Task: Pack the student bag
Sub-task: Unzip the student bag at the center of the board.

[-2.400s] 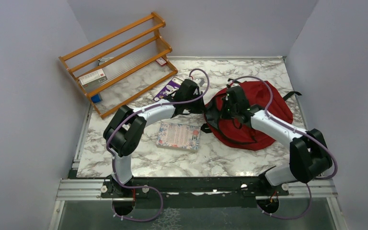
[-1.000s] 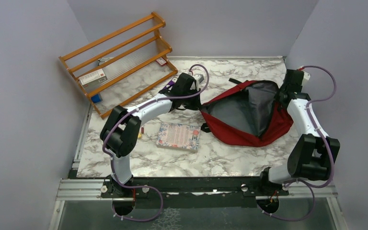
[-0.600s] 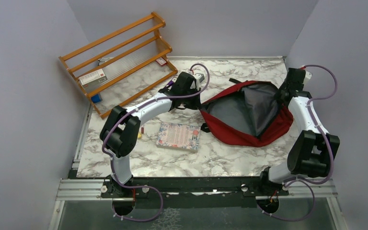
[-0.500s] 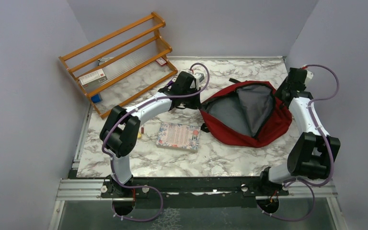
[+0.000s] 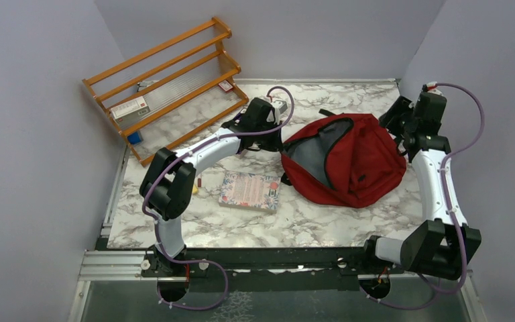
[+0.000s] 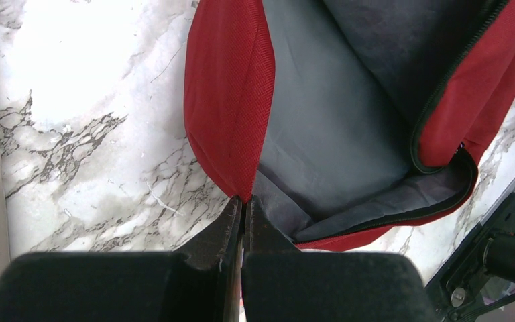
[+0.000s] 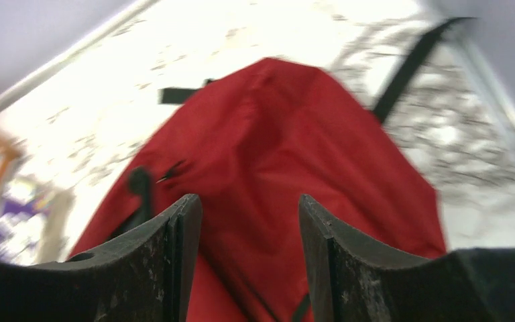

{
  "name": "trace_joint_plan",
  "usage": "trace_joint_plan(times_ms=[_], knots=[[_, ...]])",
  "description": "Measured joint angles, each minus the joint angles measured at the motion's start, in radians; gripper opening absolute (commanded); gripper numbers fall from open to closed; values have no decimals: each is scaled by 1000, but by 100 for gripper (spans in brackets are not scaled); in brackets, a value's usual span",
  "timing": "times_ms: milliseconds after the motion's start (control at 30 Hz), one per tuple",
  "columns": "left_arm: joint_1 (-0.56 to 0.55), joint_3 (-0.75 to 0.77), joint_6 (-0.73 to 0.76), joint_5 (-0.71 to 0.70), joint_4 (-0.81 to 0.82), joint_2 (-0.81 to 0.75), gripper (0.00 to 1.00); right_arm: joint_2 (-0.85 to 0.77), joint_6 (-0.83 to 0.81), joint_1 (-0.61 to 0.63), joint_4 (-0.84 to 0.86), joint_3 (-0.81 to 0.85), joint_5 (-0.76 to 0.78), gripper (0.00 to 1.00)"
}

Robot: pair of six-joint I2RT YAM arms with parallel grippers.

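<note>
Marble tabletop (image 5: 241, 225) w/ lilac walls (image 5: 295, 33) round it. The top cam gives you the whole layout: student bag (image 5: 359, 157) lying on the right half, mouth turned left w/ grey lining (image 5: 312, 151) showing, a floral book (image 5: 250, 190) flat near its left side, and a wooden rack (image 5: 167, 84) at the far-left corner. What that view hides, the left wrist cam gives you: your left hand (image 6: 243, 204) is pinched tight on the red edge of the bag's opening, fabric caught between the fingers. The right wrist cam is blurred but shows the bag's red outer side and a black strap (image 7: 409, 60), which the left cam doesn't. Your right hand (image 7: 248, 211) stands fairly wide w/ nothing between the fingers, up by the bag's far-right side; that cam shows no contact.
</note>
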Motion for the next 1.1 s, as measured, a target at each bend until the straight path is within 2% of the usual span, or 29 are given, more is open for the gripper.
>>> trace_joint_plan(times_ms=[100, 200, 400, 467, 733, 933, 1100], knots=[[-2, 8, 0, 3, 0, 0, 0, -24, 11, 22, 8, 5, -175, 62], [-6, 9, 0, 4, 0, 0, 0, -22, 34, 102, 8, 0, -261, 56], [-11, 9, -2, 4, 0, 5, 0, 3, 128, 397, 62, -29, -317, 26], [-13, 9, -2, 3, 0, 5, 0, 42, 159, 486, 85, -35, -301, 21], [-14, 9, -10, 3, 1, 5, 0, 242, 222, 639, 109, -71, -36, 15], [-14, 8, -10, 3, 1, 5, 0, 348, 231, 661, 31, -68, 210, 16], [-14, 6, -10, 3, 1, 5, 0, 348, 205, 660, -77, -61, 375, 16]])
